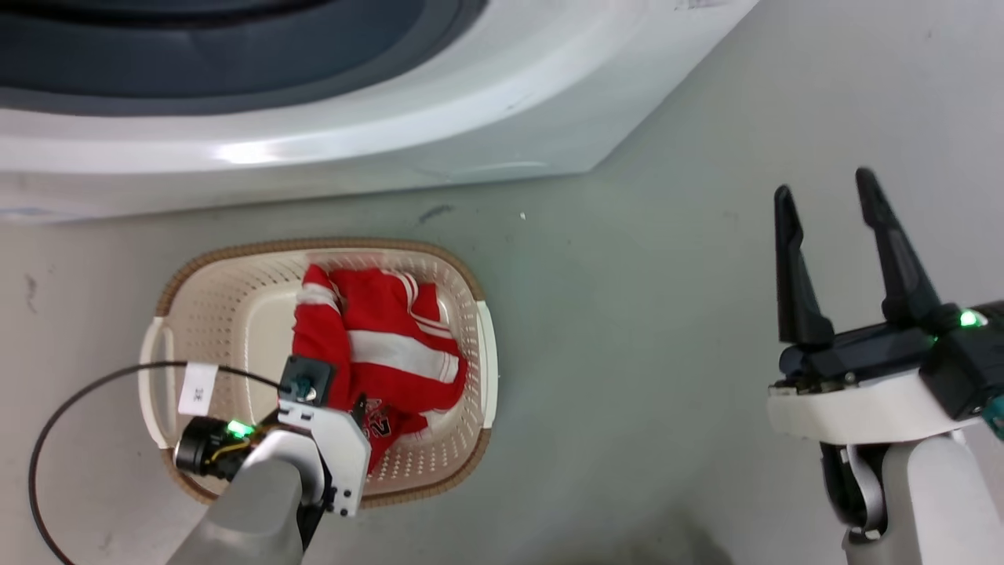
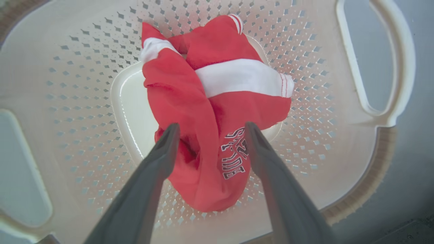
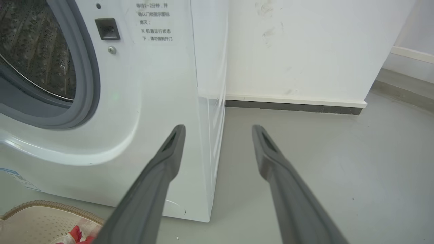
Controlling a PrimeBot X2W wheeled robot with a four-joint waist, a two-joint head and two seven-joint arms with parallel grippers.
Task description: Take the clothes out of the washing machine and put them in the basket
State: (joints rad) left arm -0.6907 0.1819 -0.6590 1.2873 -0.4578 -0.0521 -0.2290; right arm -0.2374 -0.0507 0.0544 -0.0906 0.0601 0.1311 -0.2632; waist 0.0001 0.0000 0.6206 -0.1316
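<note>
Head view: the jersey [image 1: 392, 345] lies crumpled in the basket [image 1: 314, 244] by the washing machine [image 1: 314, 149]; your right gripper [image 1: 827, 188] hangs well apart, fingers spread. Left wrist view: your left gripper [image 2: 210, 127] spreads its fingers either side of the jersey. Right wrist view: the washing machine's corner stands between your spread fingers.

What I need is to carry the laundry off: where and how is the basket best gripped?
Probably the handle on the basket's end nearer the right gripper, approached from above. It is a slim bar with an open slot beside it, so one finger could drop through and the jaws close across it. The sloping perforated walls look too broad, and the clothes fill the middle.
</note>
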